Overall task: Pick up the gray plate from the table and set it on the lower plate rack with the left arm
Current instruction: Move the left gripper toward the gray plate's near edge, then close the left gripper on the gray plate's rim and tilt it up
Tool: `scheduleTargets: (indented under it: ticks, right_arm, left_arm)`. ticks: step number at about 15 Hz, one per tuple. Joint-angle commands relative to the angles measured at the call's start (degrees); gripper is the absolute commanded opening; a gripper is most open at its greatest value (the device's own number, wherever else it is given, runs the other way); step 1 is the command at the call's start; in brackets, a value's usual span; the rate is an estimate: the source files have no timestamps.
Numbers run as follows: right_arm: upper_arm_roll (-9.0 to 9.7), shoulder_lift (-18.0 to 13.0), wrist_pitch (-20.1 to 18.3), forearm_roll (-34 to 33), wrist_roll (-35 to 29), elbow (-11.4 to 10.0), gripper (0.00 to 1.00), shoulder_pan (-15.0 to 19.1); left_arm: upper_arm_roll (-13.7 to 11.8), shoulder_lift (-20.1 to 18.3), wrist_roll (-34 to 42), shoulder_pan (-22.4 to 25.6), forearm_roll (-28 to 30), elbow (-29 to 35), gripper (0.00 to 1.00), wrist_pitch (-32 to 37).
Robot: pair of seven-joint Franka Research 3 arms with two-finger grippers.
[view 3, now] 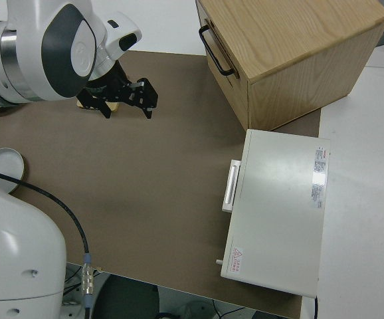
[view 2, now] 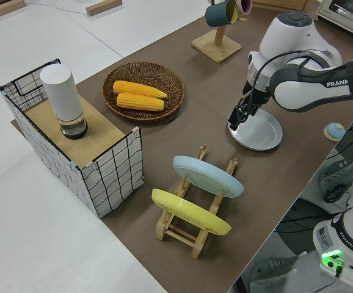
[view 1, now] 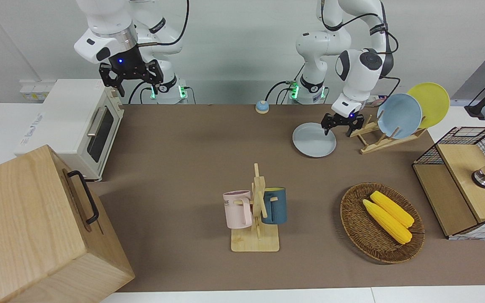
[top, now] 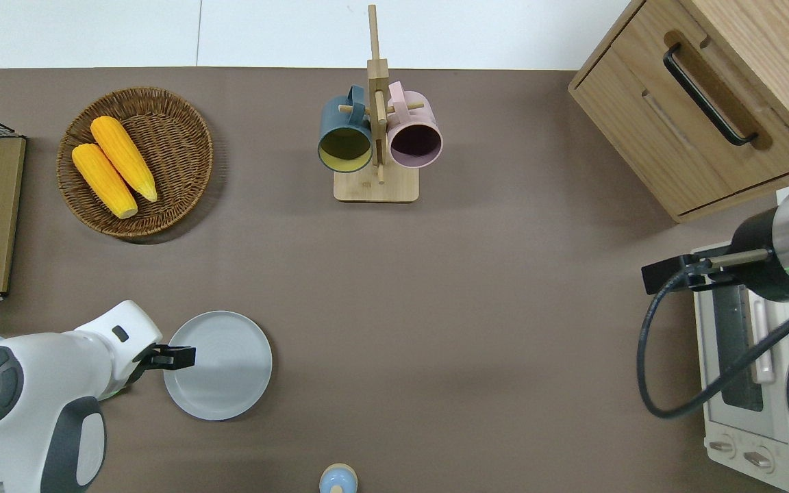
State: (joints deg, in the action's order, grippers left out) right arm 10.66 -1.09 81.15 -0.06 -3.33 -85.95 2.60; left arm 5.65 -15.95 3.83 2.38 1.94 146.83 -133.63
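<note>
The gray plate point(view 1: 312, 141) lies flat on the brown mat point(view 1: 192, 147), beside the lower plate rack point(view 1: 383, 141) and toward the right arm's end from it. The plate also shows in the overhead view point(top: 223, 366) and the left side view point(view 2: 262, 129). The rack point(view 2: 192, 235) holds a sky-blue plate point(view 1: 399, 115) and a yellow plate point(view 1: 430, 104); its slot nearest the gray plate is bare. My left gripper point(view 1: 337, 127) is open and low, over the plate's rim on the rack's side point(top: 179, 357). My right gripper point(view 1: 131, 78) is open, parked.
A mug stand point(view 1: 256, 210) with a pink and a dark blue mug stands mid-table. A wicker basket point(view 1: 354, 229) holds two corn cobs. A wire crate point(view 1: 465, 181), a toaster oven point(view 1: 78, 122), a wooden cabinet point(view 1: 36, 227) and a small bell point(view 1: 262, 107) line the edges.
</note>
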Motion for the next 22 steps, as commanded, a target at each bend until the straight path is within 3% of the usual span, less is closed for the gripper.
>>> scheduleTargets:
  ticks: [1, 6, 15, 18, 22]
  right_arm:
    - [0.33, -0.14, -0.82, 0.59, -0.01, 0.35, 0.99, 0.56]
    - [0.32, -0.14, -0.82, 0.59, -0.01, 0.35, 0.99, 0.56]
    - [0.33, -0.14, -0.82, 0.59, -0.01, 0.35, 0.987, 0.56]
    - [0.33, -0.14, -0.82, 0.59, -0.01, 0.35, 0.987, 0.56]
    - [0.33, -0.14, -0.82, 0.59, -0.01, 0.35, 0.987, 0.56]
  left_arm:
    - [-0.11, 0.3, -0.49, -1.24, 0.52, 2.85, 0.99, -4.35]
    - [-0.11, 3.81, -0.49, -1.24, 0.43, 4.78, 0.99, -10.41]
    - [-0.11, 9.09, -0.05, -1.32, 0.43, 5.22, 0.99, -15.43]
    - [-0.11, 9.27, 0.03, -1.24, 0.43, 5.22, 0.79, -15.43]
    - [-0.11, 10.24, 0.12, -1.32, 0.43, 5.22, 0.23, -15.43]
